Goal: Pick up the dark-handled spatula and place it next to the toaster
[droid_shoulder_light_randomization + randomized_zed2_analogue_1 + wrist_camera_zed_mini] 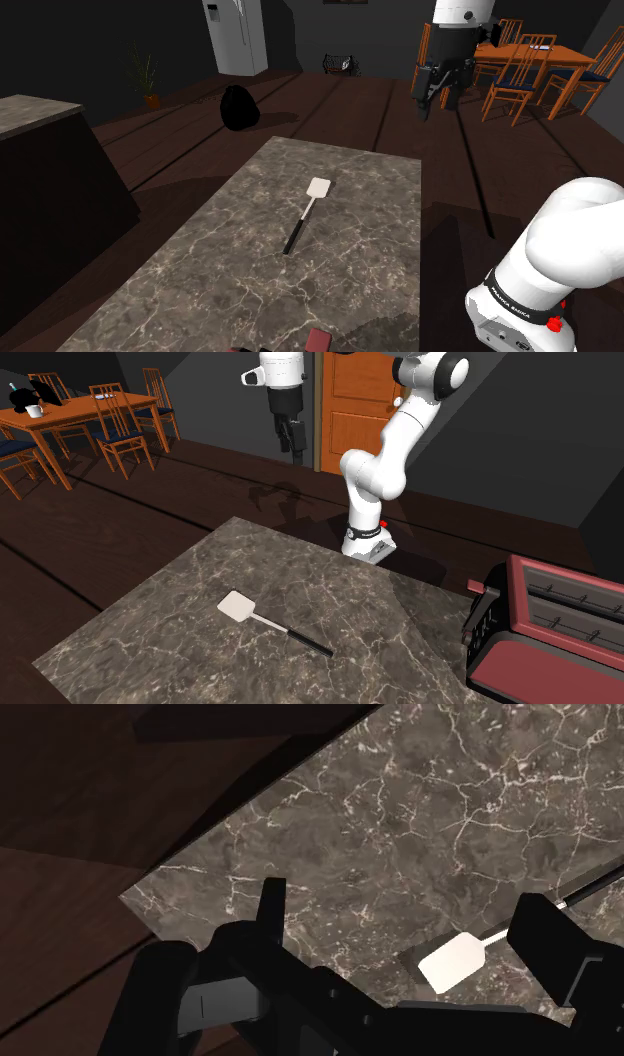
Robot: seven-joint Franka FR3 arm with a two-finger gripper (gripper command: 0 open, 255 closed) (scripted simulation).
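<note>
Marbled counter (pixel 150 622) bears the spatula (pixel 270 620); red toaster (pixel 550 627) well apart, cut by the edge. Gripper (pixel 291 442) hangs high, fingers spread wide.

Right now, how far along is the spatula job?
Nothing is done yet: the spatula lies flat on the counter, well apart from the toaster. In hand: the end effector hangs high up, open and empty. Left: descend, grasp the handle, carry it over, set it down beside the toaster.

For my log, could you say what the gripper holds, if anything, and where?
Nothing; the gripper is open, high up, and the spatula lies on the counter.
</note>
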